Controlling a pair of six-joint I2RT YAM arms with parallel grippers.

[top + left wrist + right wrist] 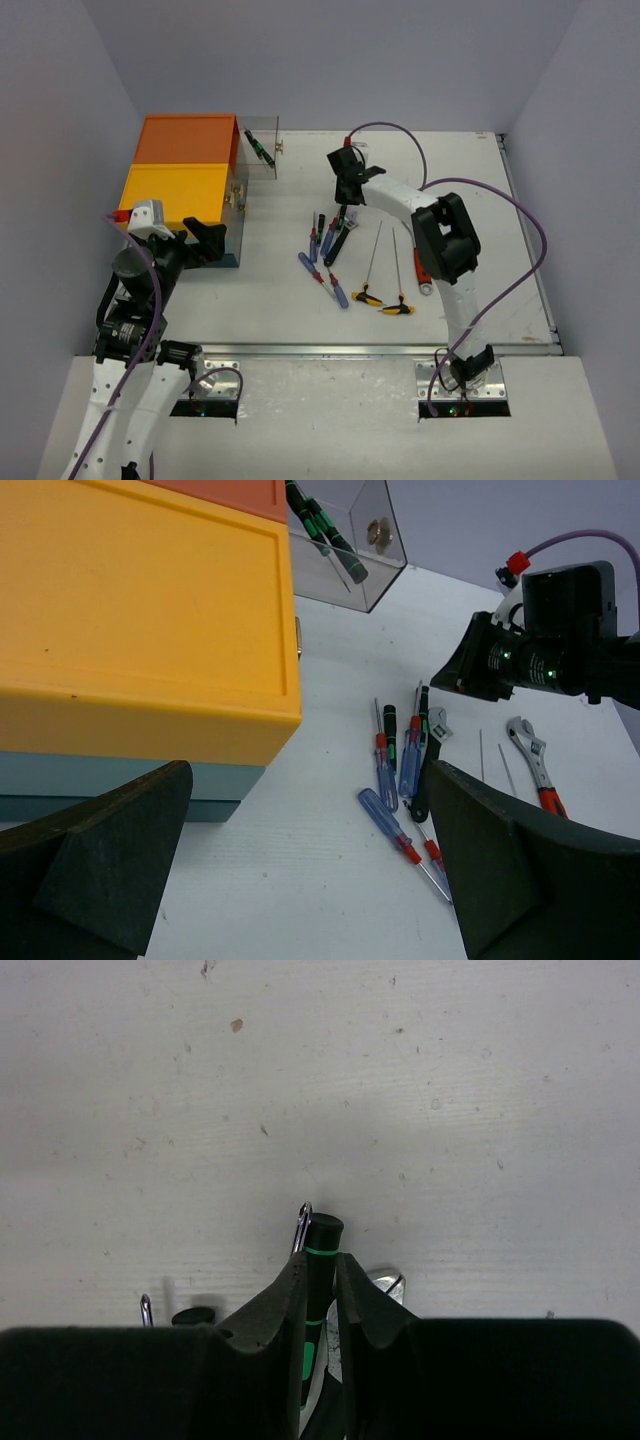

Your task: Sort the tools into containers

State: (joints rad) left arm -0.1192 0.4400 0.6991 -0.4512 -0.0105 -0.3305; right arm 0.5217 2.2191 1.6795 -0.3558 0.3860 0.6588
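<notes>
In the clear drawer (392, 575), green-banded screwdrivers (328, 532) are lying; the right hand (320, 1268) is just above a black-and-green screwdriver (322, 1232), the left hand (310, 865) gaping, most tools (338, 292) waiting.

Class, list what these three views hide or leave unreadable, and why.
- Right wrist view: screwdriver shaft and tip, covered by the right gripper just above it.
- Left wrist view: wrench handle end, behind a finger of the left gripper.
- Top view: the same wrench, mostly under the right arm.

Yellow box top (140, 630): matt plastic. Drawer (380, 565): clear glossy plastic. Surface (400, 1080): matt white, scuffed. Wrench (530, 755): bright metal. Screwdriver (322, 1235): smooth black handle.
</notes>
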